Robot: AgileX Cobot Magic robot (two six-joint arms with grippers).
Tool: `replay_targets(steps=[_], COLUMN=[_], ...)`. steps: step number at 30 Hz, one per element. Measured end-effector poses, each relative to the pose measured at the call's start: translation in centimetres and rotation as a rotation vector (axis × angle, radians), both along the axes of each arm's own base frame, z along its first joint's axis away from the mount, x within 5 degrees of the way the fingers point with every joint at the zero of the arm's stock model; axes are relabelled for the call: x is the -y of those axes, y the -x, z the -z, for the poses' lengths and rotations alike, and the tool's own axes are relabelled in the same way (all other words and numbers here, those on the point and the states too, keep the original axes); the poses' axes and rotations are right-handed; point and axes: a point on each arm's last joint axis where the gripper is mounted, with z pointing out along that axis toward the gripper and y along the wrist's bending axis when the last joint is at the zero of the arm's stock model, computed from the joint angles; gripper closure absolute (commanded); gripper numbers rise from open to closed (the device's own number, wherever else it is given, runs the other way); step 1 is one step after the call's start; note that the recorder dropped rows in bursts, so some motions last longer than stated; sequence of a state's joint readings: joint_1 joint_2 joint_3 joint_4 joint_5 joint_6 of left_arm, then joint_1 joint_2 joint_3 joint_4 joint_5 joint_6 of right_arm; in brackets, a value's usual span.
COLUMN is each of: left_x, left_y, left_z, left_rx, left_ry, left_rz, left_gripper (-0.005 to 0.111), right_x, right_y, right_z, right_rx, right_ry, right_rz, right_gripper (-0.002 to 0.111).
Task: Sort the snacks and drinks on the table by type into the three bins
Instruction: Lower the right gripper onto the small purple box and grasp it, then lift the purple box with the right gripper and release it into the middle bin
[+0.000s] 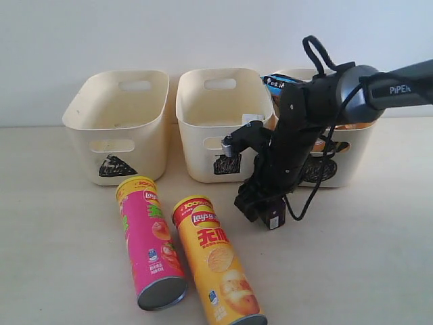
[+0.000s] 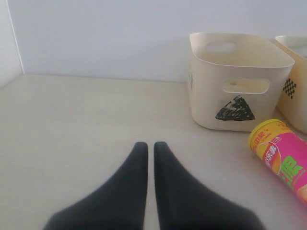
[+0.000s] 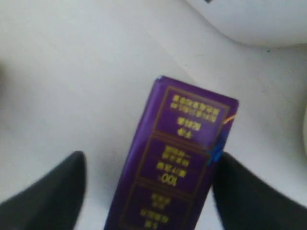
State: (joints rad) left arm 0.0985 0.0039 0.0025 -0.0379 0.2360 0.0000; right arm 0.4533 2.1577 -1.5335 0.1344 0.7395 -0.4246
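A dark purple drink carton (image 3: 177,163) lies on the table (image 1: 365,257) in front of the bins. My right gripper (image 3: 151,163) stands open around it. One finger (image 3: 240,191) touches its side and the other finger (image 3: 57,191) is still apart from it. From outside, the right gripper (image 1: 260,206) is low over the carton (image 1: 275,218). The pink tube (image 1: 150,240) and the orange-yellow tube (image 1: 216,261) lie side by side at front left. My left gripper (image 2: 147,146) is shut on nothing above bare table, well left of the pink tube (image 2: 283,153).
Three cream bins stand along the back: triangle bin (image 1: 118,125), square bin (image 1: 216,122), circle bin (image 1: 345,169). A blue bag (image 1: 279,82) sticks out of the circle bin, and something small and white (image 1: 252,118) shows in the square bin. The right arm's cable hangs in front of the circle bin.
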Motion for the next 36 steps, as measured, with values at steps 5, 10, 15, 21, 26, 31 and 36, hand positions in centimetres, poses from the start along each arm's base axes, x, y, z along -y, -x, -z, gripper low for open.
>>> replay_targets(steps=[5, 10, 15, 21, 26, 31, 36], left_x=[0.0, 0.0, 0.0, 0.0, 0.0, 0.0, 0.0], left_y=[0.0, 0.0, 0.0, 0.0, 0.0, 0.0, 0.0], left_z=[0.0, 0.0, 0.0, 0.0, 0.0, 0.0, 0.0], left_rx=[0.0, 0.0, 0.0, 0.0, 0.0, 0.0, 0.0], left_ry=[0.0, 0.0, 0.0, 0.0, 0.0, 0.0, 0.0], left_rz=[0.0, 0.0, 0.0, 0.0, 0.0, 0.0, 0.0], left_gripper=[0.103, 0.103, 0.103, 0.103, 0.103, 0.103, 0.103], right_x=[0.3, 0.5, 1.0, 1.5, 1.3, 0.6, -0.4], right_y=[-0.2, 0.0, 0.9, 2.5, 2.3, 0.4, -2.2], right_z=[0.2, -0.4, -4.4, -11.5, -14.4, -14.4, -12.2], right_rx=[0.025, 0.021, 0.047, 0.193, 0.35, 0.522, 0.678], right_ry=[0.035, 0.061, 0.053, -0.034, -0.142, -0.216, -0.274], right_rz=[-0.007, -0.019, -0.045, -0.042, -0.012, 0.014, 0.044], right_gripper=[0.108, 0.109, 0.109, 0.109, 0.109, 0.109, 0.107])
